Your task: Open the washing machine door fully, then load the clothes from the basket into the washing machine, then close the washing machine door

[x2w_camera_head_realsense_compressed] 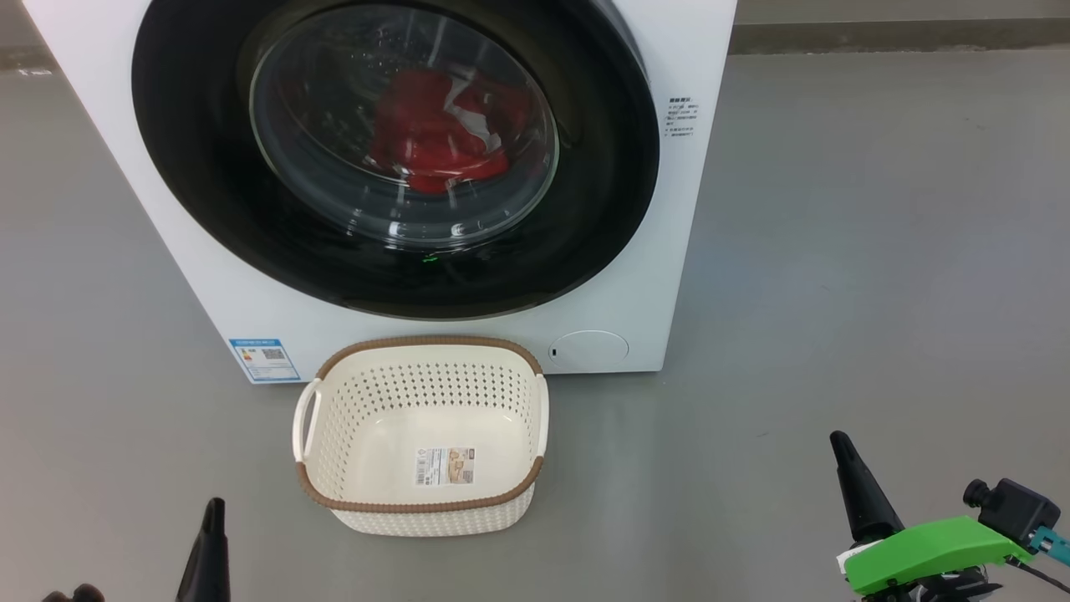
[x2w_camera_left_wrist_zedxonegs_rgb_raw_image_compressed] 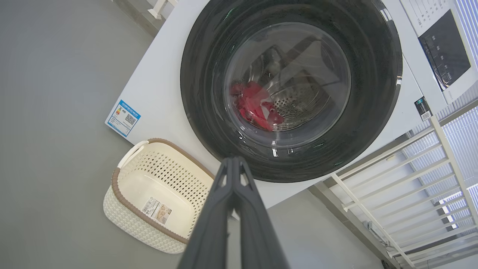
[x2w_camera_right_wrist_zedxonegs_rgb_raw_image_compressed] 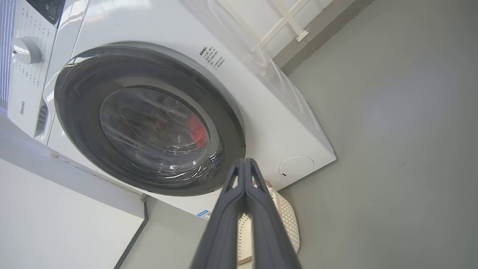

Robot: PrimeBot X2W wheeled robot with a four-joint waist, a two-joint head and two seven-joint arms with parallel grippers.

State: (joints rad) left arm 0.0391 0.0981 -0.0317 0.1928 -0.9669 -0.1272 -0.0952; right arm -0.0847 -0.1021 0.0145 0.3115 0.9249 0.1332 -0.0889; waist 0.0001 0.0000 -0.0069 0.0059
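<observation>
My dark two-fingered left gripper (x2w_camera_head_realsense_compressed: 215, 512), at seven o'clock, and right gripper (x2w_camera_head_realsense_compressed: 839, 445), at four, sit low, fingers pressed together, empty. The glossy black-rimmed round door (x2w_camera_head_realsense_compressed: 192, 176) is closed over bright red clothes (x2w_camera_head_realsense_compressed: 435, 142).

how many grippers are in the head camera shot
2. The left gripper is at the lower left, left of the basket; the right gripper is at the lower right. Both are shut, holding nothing.
</observation>
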